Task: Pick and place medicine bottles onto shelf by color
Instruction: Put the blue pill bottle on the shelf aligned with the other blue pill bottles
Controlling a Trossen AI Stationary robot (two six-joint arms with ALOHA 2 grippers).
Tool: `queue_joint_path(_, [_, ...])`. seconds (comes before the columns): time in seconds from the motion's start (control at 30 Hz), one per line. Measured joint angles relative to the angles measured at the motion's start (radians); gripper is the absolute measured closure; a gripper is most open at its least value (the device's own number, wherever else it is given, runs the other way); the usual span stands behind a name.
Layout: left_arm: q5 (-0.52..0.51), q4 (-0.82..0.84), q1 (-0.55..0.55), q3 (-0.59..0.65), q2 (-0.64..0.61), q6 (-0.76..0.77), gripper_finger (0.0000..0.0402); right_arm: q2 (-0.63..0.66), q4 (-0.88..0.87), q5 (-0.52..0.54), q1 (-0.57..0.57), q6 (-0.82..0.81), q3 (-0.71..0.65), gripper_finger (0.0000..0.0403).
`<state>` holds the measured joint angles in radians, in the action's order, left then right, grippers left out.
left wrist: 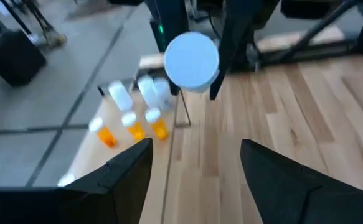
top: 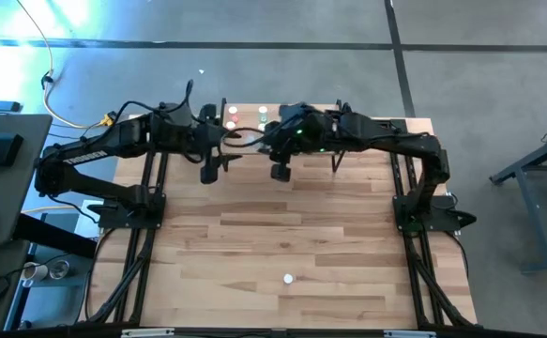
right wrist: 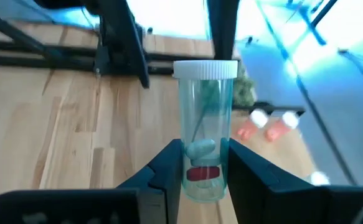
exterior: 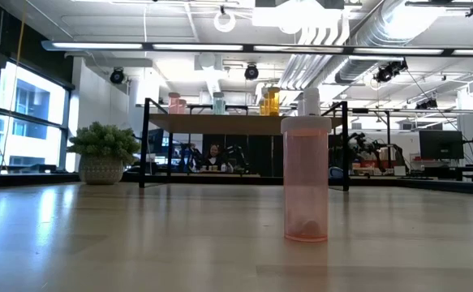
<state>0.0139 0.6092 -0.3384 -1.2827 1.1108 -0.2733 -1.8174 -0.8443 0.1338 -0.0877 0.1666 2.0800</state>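
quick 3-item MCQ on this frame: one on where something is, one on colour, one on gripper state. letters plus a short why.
1. Where does the lone bottle stand on the table?
A. on the shelf
B. on the near part of the table, far from both arms
C. between the left gripper's fingers

2. What colour is the bottle close to the low camera?
A. pink
B. green
C. blue

3. What is the right gripper doing?
A. open, empty
B. out of view
C. shut on a clear bottle

Key: 1 B, the lone bottle stands apart from the shelf and both arms. 2 A, its body is pink under a white cap. 3 C, the right gripper clamps the clear bottle; the left gripper is open, empty.
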Motion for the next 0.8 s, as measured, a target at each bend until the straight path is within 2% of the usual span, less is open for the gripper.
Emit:
queue_joint_path(0.23, [0.042,-0.174,-0.002,0.000,-0.001,0.008,0.0172,0.094,0.075,-0.034,-0.019,0.100,0.000,0.0308])
queue_joint_path(0.37, [0.087,-0.297,-0.002,0.000,-0.001,0.008,0.0172,0.138,0.120,-0.140,-0.040,0.130,0.000,0.0308])
queue_joint_path(0.6, [0.235,-0.480,-0.002,0.000,0.002,0.008,0.0172,0.157,0.194,-0.405,-0.080,0.125,0.000,0.0308])
queue_joint_path(0.8, [0.320,-0.569,0.001,0.000,0.019,0.008,0.0172,0.146,0.238,-0.471,-0.082,0.102,0.000,0.0308])
